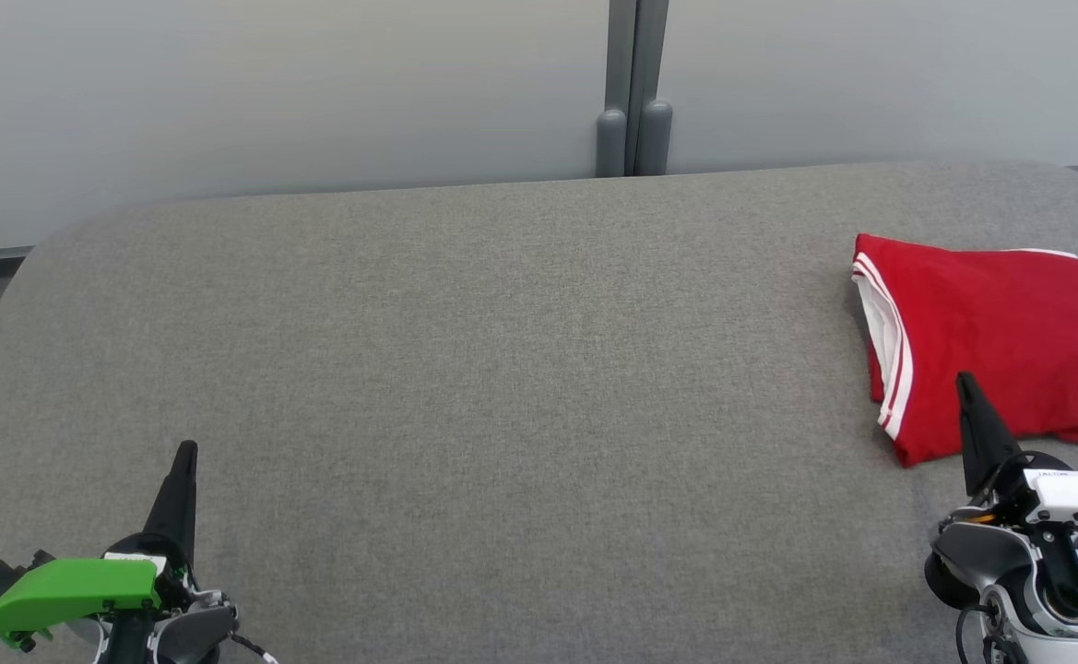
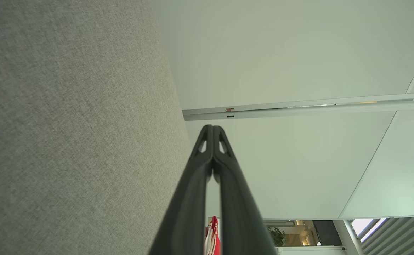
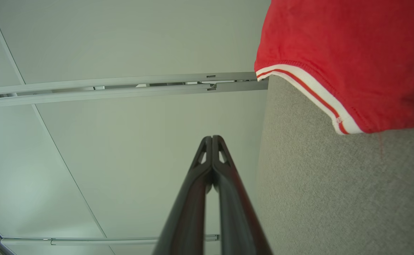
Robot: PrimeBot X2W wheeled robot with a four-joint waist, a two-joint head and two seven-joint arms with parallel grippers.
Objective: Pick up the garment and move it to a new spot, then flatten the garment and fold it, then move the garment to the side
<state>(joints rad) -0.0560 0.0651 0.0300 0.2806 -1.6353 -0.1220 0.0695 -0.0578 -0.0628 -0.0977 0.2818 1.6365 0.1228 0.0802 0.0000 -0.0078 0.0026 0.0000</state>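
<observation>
We judge the task nearly or wholly done: the red garment [image 1: 1000,341] lies folded in a compact block at the right edge of the frame, on the grey table [image 1: 502,369]. Our left gripper [image 1: 186,452], lower left, and right gripper [image 1: 965,380], lower right just beside the garment, are both clenched on nothing. Nothing stands in the way; pale wall panels [image 1: 271,92] rise behind the table.

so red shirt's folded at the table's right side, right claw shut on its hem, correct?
No. The right claw is shut on nothing: the right wrist view shows its tips pressed together, apart from the red shirt. The shirt does lie folded at the right side of the table.
</observation>
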